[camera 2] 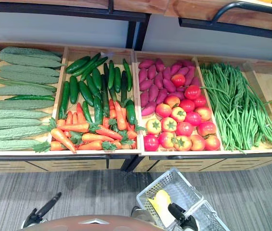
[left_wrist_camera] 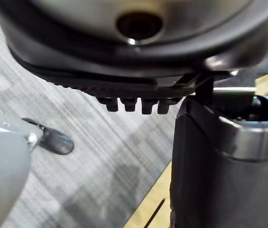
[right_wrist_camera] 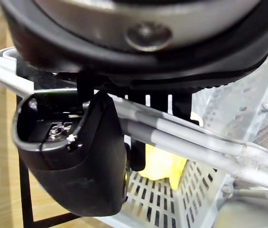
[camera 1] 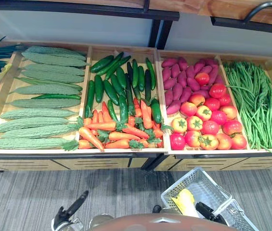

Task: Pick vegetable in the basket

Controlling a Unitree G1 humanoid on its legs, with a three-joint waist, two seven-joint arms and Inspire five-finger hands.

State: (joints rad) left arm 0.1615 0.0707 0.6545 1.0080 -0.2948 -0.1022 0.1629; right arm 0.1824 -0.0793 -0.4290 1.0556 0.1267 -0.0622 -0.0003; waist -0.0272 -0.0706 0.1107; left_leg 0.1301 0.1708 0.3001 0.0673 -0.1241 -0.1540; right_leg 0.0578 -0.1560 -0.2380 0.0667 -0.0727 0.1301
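right hand (camera 1: 206,211), at five o'clock, is curled round the white basket (camera 1: 203,185)'s handle; a yellow vegetable (camera 1: 185,201) lies inside it. left hand (camera 1: 71,211) hangs at seven o'clock; it is wide apart.

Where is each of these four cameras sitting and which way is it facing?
Left eye view: on the head, facing down at the produce shelf; left hand low left, right hand low right.
Right eye view: beside it, same shelf, tomatoes, basket.
Left wrist view: along the left hand toward grey floor.
Right wrist view: along the right hand, curled round the basket handle; the eye views share that basket.
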